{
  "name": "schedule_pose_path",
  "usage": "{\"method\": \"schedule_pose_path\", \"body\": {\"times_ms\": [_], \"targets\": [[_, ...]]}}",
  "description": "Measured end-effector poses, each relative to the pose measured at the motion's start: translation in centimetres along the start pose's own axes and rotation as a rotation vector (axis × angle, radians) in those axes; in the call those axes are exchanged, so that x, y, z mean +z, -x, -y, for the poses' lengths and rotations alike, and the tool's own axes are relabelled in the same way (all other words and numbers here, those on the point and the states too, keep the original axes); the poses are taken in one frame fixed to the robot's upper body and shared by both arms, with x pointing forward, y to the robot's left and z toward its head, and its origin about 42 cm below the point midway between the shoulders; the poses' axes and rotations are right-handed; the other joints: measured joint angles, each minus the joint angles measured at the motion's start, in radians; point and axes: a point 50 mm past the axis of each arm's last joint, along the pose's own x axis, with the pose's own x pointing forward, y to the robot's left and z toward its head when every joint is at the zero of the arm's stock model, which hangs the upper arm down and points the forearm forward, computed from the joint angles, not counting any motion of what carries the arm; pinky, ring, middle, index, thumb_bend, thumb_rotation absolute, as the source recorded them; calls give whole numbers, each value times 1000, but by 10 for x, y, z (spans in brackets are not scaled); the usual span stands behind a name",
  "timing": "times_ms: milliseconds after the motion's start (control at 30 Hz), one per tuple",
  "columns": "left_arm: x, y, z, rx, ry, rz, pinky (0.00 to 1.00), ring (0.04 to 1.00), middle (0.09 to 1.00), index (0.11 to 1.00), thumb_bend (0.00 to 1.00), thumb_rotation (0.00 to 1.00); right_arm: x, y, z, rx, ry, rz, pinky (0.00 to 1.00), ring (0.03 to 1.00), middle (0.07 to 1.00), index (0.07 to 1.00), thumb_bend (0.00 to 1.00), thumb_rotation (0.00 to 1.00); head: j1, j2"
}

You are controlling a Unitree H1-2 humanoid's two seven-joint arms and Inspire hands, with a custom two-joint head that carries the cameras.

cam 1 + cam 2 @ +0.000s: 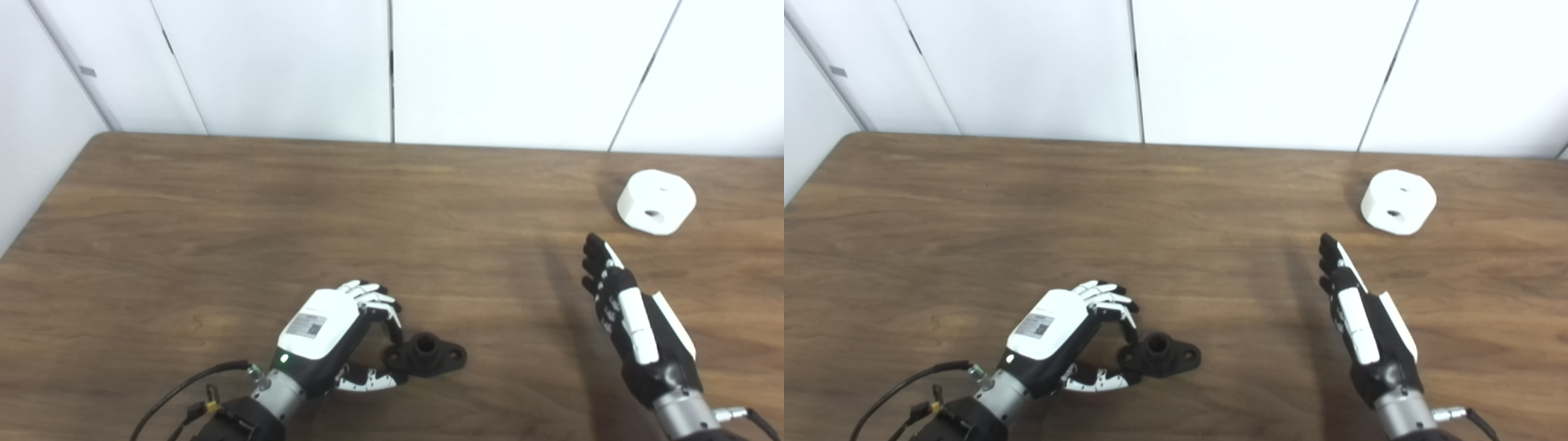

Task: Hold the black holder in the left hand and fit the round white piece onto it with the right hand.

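Risk is highest at the left hand point(334, 334). It curls around the left end of the holder point(425, 355), which lies flat on the surface point(245, 214) at about 6 o'clock. The fingers point(373, 300) arch over that end and the thumb point(367, 380) lies under it, but I cannot tell if they already press it or only surround it. If they close only on the thin flange, the holder could turn or slide away to 3 o'clock, because it is low and gives little to grip.

The right hand point(631, 318) is spread and holds nothing, with fingers straight, pointing toward 12 o'clock. The white piece point(656, 202) sits at about 2 o'clock, well apart from the holder and just beyond the right fingertips. It is wide and smooth, so a shallow grasp may push it toward the wall point(392, 67) or let it slip.

The left palm and the contact points are hidden behind the back of the hand. Depth of the holes in the white piece is not clear.
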Motion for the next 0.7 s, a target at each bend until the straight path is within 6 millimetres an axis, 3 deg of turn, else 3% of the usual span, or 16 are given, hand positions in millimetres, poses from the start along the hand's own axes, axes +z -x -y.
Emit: {"method": "schedule_pose_path", "body": {"times_ms": [467, 700], "targets": [[14, -2, 16, 27, 2, 26, 863, 833, 748, 489, 518, 44, 6, 2, 0, -13, 6, 0, 1000, 1000, 993, 975, 636, 1000, -15, 8], [13, -1, 20, 59, -18, 22, 863, 828, 746, 489, 517, 42, 11, -1, 10, -50, 37, 17, 1000, 1000, 976, 959, 602, 1000, -37, -9]]}}
